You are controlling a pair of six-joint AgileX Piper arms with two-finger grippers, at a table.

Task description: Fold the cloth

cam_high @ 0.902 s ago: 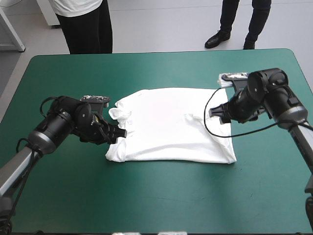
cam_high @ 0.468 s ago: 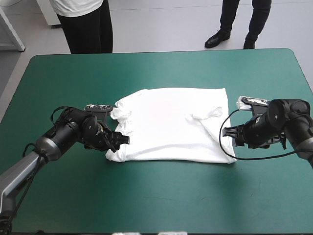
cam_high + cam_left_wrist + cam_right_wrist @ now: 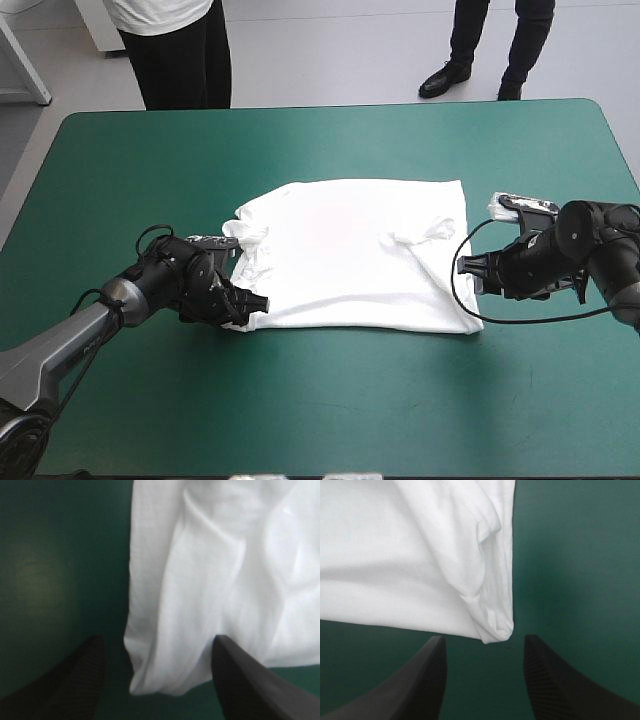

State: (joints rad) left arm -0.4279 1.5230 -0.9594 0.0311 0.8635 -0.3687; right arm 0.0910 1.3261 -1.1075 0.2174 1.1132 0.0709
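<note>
Two open grippers faced the T-shirt [image 3: 350, 250], spread flat at mid-frame on the teal-green table [image 3: 330, 400], its long axis running left to right. At lower left, the left gripper [image 3: 252, 303] straddled its near-left corner, jaws wide. At right, the right gripper [image 3: 472, 275], jaws also apart, sat just short of the near-right corner.

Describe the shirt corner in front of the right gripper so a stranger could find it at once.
On the teal-green table a white T-shirt lies flat. Follow its edge to the right gripper, whose fingers stand open. The corner is the rounded, doubled-over tip just ahead of their gap, the only one on that side with a gripper at it.
</note>
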